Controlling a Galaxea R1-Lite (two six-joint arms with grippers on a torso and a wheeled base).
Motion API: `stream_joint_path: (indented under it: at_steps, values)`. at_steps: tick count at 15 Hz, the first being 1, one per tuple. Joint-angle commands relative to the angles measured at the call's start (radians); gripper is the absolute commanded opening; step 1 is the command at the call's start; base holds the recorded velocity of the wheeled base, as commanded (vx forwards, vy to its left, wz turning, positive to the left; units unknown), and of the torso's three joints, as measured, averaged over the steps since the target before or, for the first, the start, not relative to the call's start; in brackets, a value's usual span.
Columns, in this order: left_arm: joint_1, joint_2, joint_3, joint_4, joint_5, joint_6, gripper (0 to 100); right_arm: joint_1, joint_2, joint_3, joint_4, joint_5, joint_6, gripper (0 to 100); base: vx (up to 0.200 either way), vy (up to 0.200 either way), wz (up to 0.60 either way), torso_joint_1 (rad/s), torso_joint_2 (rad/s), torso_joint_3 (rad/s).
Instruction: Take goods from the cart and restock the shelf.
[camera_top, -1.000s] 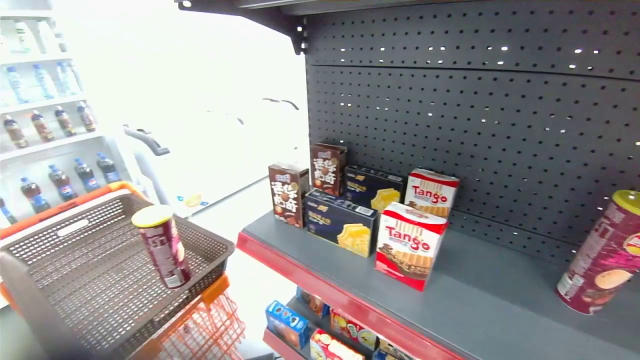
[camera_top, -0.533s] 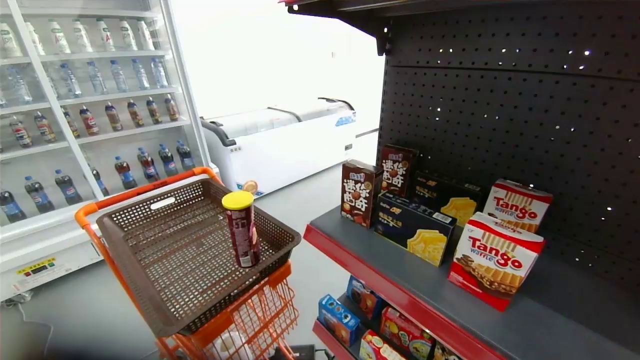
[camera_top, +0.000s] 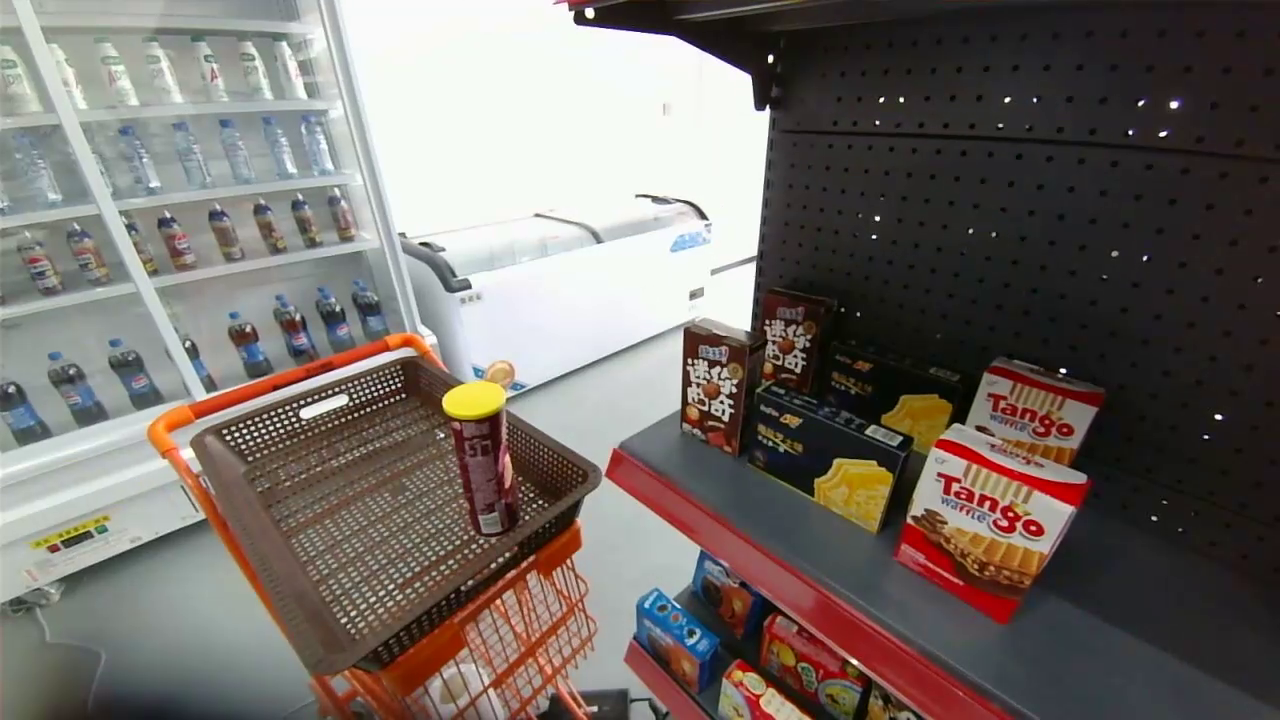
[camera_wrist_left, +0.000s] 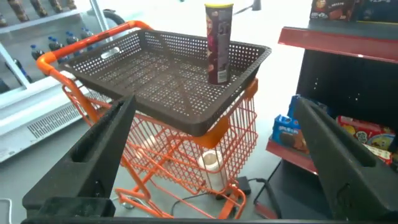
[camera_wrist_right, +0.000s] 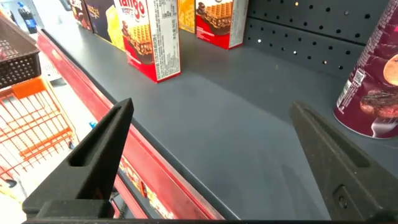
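Both claws hang spread and empty: your left gripper (camera_wrist_left: 212, 109) faces the cart's brown basket (camera_wrist_left: 137, 74), where the yellow-lidded can (camera_wrist_left: 218, 42) stands upright near the shelf-side rim, likely handy for a side grasp. Your right gripper (camera_wrist_right: 211, 109) hovers over the shelf (camera_wrist_right: 236, 130) near a matching can (camera_wrist_right: 373, 81), where yours probably belongs.

A maroon, yellow-lidded chip can (camera_top: 481, 458) stands upright in the brown cart basket (camera_top: 340, 525).
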Motion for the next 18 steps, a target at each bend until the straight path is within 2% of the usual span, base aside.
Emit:
stream_joint_path:
  at_steps: [1, 2, 3, 4, 7, 8, 9, 12, 14, 17, 18]
  values:
    - [-0.015, 0.376, -0.189, 0.026, -0.014, 0.013, 100, 0.001, 0.001, 0.000, 0.000, 0.000, 0.000, 100, 0.000, 0.000, 0.00, 0.000, 0.00, 0.000]
    - [-0.015, 0.430, -0.210, 0.021, -0.016, 0.013, 100, 0.001, 0.001, 0.000, 0.000, 0.000, 0.000, 100, 0.000, 0.000, 0.00, 0.000, 0.00, 0.000]
    - [-0.014, 0.599, -0.290, -0.017, -0.014, 0.015, 100, 0.001, 0.001, 0.000, 0.002, 0.000, 0.000, 100, 0.000, 0.000, 0.00, 0.000, 0.00, 0.000]
    - [-0.015, 0.677, -0.322, -0.045, -0.013, 0.016, 100, 0.001, 0.001, 0.000, 0.000, 0.000, 0.000, 100, 0.000, 0.000, 0.00, 0.000, 0.00, 0.000]
    - [0.005, 0.887, -0.353, -0.145, -0.013, 0.016, 100, 0.001, 0.001, 0.000, 0.000, 0.000, 0.000, 100, 0.000, 0.000, 0.00, 0.000, 0.00, 0.000]
    - [0.044, 1.004, -0.353, -0.227, -0.017, 0.024, 100, 0.001, 0.001, 0.000, 0.000, 0.000, 0.000, 100, 0.000, 0.000, 0.00, 0.000, 0.00, 0.000]
    - [0.049, 1.093, -0.355, -0.284, -0.017, 0.044, 100, 0.001, 0.001, 0.000, 0.000, 0.000, -0.002, 100, 0.000, 0.000, 0.00, 0.000, 0.00, 0.000]
    - [0.028, 1.344, -0.396, -0.494, -0.029, 0.048, 100, 0.001, 0.001, 0.000, 0.000, 0.000, 0.000, 100, 0.000, 0.000, 0.00, 0.000, 0.00, 0.000]
    - [-0.009, 1.505, -0.471, -0.629, -0.033, 0.050, 100, 0.001, 0.001, 0.000, 0.002, 0.000, 0.000, 100, 0.000, 0.000, 0.00, 0.000, 0.00, 0.000]
    - [-0.048, 1.674, -0.582, -0.680, -0.031, 0.050, 100, 0.001, 0.001, 0.000, 0.000, 0.000, 0.000, 100, 0.000, 0.000, 0.00, 0.000, 0.00, 0.000]
    - [-0.048, 1.677, -0.585, -0.680, -0.031, 0.050, 100, 0.001, 0.001, 0.000, 0.000, 0.000, 0.000, 100, 0.000, 0.000, 0.00, 0.000, 0.00, 0.000]
